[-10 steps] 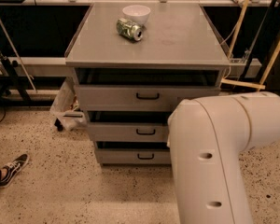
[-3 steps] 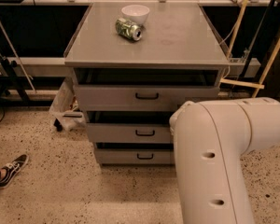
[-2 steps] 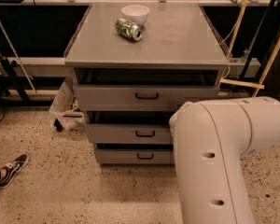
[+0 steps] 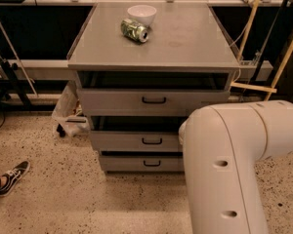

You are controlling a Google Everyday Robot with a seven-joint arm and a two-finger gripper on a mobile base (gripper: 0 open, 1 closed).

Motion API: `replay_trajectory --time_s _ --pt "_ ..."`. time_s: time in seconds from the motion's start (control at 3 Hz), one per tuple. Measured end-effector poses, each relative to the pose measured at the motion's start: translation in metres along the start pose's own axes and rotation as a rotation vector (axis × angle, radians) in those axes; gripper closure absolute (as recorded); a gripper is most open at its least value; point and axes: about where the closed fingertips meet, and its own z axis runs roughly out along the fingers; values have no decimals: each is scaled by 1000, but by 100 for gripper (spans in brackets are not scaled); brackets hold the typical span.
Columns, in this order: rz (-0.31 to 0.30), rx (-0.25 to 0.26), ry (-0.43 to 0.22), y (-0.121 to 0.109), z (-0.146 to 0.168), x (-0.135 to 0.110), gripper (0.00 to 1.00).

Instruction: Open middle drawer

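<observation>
A grey cabinet (image 4: 154, 45) stands ahead with three flat-fronted drawers stacked under its top. The middle drawer (image 4: 134, 141) carries a small black bar handle (image 4: 152, 141) and shows a dark gap above its front. Above it is the top drawer (image 4: 151, 101), below it the bottom drawer (image 4: 139, 163). My white arm (image 4: 234, 165) fills the lower right and covers the right ends of the two lower drawers. The gripper is out of view.
On the cabinet top lie a green can (image 4: 135, 30) on its side and a white bowl (image 4: 141, 14). A person's black shoe (image 4: 10, 177) rests on the speckled floor at the left. A plastic bag (image 4: 68, 106) sits left of the cabinet; wooden poles (image 4: 251, 21) lean at the right.
The white arm has shifted slightly to the right. The middle drawer has slid out slightly; the other drawers and the things on top stay as they were.
</observation>
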Motion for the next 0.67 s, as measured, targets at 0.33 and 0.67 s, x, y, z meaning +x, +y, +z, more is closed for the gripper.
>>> replay_trajectory --time_s 0.33,0.67 --pt "3 -2 -3 9 -2 3 100" --pt "3 -2 -3 8 -4 3 100"
